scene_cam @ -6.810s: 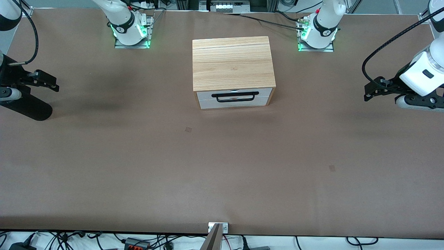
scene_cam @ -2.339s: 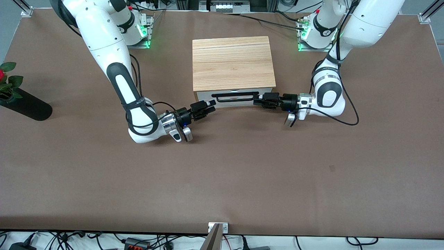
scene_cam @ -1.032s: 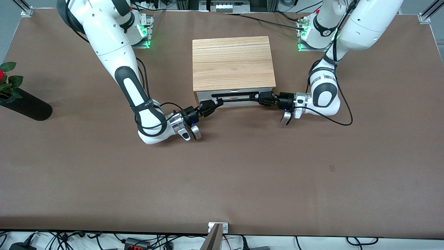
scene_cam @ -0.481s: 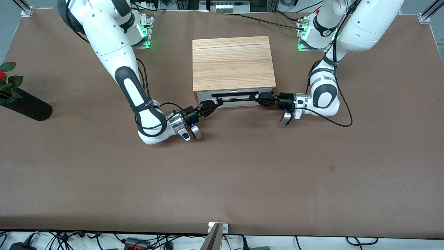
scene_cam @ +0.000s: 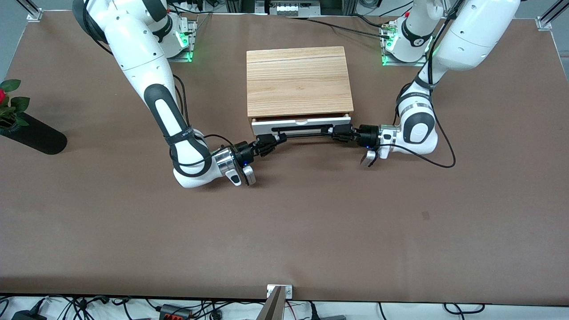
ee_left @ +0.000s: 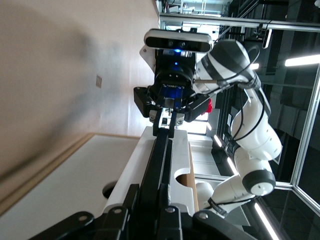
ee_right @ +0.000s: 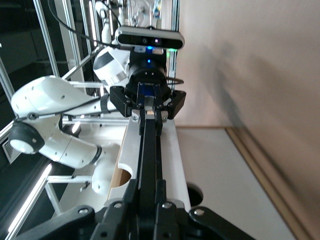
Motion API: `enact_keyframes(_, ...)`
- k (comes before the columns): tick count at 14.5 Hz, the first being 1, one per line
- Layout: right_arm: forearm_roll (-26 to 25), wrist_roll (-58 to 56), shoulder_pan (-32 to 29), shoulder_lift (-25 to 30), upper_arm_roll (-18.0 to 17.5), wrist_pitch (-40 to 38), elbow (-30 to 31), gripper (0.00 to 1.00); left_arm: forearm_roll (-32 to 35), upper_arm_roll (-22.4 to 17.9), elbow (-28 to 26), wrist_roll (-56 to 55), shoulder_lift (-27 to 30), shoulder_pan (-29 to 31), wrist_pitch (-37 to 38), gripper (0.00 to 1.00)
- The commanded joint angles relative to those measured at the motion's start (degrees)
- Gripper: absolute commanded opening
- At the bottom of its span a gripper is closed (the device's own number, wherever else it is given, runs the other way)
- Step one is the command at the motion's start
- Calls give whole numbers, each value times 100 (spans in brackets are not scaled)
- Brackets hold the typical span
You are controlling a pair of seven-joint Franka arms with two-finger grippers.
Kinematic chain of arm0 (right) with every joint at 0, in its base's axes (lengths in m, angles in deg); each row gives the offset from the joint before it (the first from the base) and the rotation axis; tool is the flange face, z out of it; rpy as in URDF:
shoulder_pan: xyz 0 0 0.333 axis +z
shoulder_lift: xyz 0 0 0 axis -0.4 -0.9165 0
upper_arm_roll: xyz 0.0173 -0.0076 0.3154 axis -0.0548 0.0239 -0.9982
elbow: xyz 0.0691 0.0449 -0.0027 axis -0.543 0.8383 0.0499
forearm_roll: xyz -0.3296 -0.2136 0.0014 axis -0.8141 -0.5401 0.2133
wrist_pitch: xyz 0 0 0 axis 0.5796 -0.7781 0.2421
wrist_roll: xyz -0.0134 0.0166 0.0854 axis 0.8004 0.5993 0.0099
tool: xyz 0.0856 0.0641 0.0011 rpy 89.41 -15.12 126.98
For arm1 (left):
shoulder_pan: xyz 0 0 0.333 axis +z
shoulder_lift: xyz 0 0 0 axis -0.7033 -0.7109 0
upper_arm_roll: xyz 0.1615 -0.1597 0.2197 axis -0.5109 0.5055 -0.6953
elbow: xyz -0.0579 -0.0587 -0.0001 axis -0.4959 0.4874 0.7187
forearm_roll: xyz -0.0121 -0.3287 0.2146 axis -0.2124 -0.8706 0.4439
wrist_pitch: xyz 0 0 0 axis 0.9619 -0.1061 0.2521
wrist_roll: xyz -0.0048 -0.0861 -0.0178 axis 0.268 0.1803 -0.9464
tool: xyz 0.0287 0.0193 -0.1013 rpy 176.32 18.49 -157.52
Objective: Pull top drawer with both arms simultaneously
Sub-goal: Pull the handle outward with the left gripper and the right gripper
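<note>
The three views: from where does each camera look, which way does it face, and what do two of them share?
Front view: high across the table, facing both bases; shows both arms, the right gripper and left gripper shut on the handle of the top drawer.
Left wrist view: on the left wrist, looking along the handle to the right gripper.
Right wrist view: on the right wrist, looking along the handle to the left gripper.
Both wrist views share the handle and drawer.

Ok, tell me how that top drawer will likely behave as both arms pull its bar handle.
The top drawer looks shallow and rigid, so it probably slides straight rather than flexing. With the left tool and right tool clamped at opposite ends of the bar handle, skewing seems unlikely. The cabinet might creep forward.
</note>
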Motion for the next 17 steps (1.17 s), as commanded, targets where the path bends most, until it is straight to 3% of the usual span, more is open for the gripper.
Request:
enact_keyframes(1, 452, -32, -220, -20, -18, 336, -305, 14, -51, 24, 531, -346, -420, -24, 109, 5)
enact_keyframes(5, 1023, -577, -221, -28, -18, 785, -305, 14, 1, -2, 998, -531, -693, 46, 109, 5)
enact_keyframes(8, 1130, -614, -221, -28, -18, 838, -305, 15, 36, -20, 1174, -628, -728, 169, 118, 5)
enact_keyframes(9, 1147, -588, -221, -28, -18, 838, -305, 25, 97, -20, 1210, -672, -737, 213, 109, 5)
enact_keyframes(10, 1156, -526, -212, -28, -18, 847, -314, 48, 168, -20, 1236, -751, -746, 222, 109, 5)
enact_keyframes(11, 1165, -517, -194, -28, -18, 847, -314, 62, 177, -20, 1315, -769, -763, 222, 109, 5)
enact_keyframes(13, 1165, -517, -185, -54, -18, 908, -305, 70, 195, -20, 1368, -778, -816, 222, 109, 7)
enact_keyframes(14, 1174, -517, -185, -55, -18, 1004, -314, 70, 195, -20, 1360, -769, -816, 222, 109, 24)
enact_keyframes(15, 1165, -517, -177, -55, -18, 1127, -314, 70, 203, -20, 1359, -786, -816, 214, 109, 79)
enact_keyframes(16, 1165, -517, -177, -46, -18, 1268, -314, 70, 204, -20, 1333, -760, -808, 222, 109, 100)
enact_keyframes(17, 1165, -517, -185, -37, -18, 1347, -314, 70, 204, -20, 1333, -769, -799, 222, 109, 100)
